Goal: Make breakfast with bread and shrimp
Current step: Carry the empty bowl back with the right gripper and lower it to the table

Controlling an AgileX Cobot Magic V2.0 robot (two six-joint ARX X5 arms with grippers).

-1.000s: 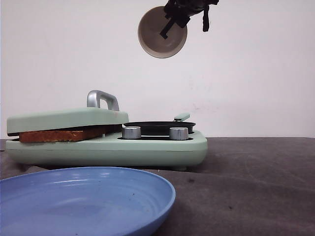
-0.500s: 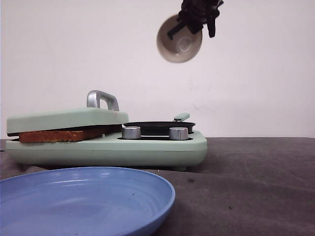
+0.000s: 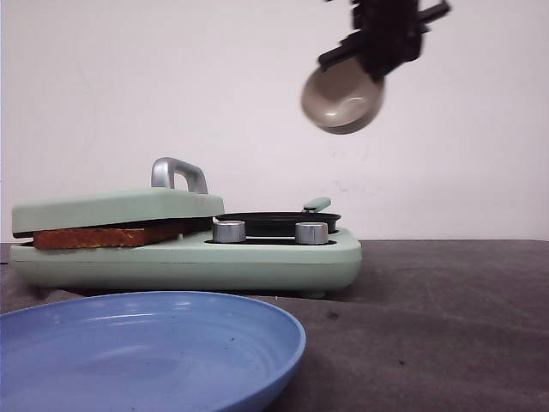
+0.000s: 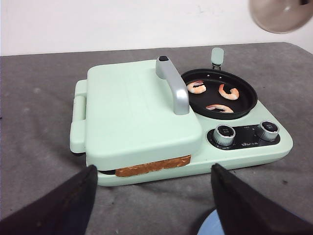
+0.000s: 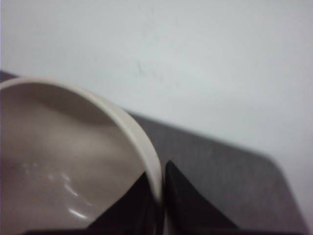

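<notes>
- Right gripper (image 3: 375, 62) holds a beige bowl (image 3: 341, 99) aloft, fingers pinching its rim.
- Left gripper (image 4: 154, 196) fingers spread wide, grasping nothing.
- Bread (image 4: 153, 166) sits under the cooker's lid (image 4: 137, 110); shrimp (image 4: 228, 91) (three) at its 2 o'clock, in the pan (image 4: 244, 105).

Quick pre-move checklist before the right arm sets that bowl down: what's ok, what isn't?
1. Right pincer pinching the bowl rim: ok.
2. Bowl emptied: ok, no shrimp visible inside.
3. Shrimp in the black pan: ok, three there.
4. Bread under the closed lid: ok.
5. Blue plate free for serving: ok.
6. Left pincer open, holding nothing: ok.
</notes>
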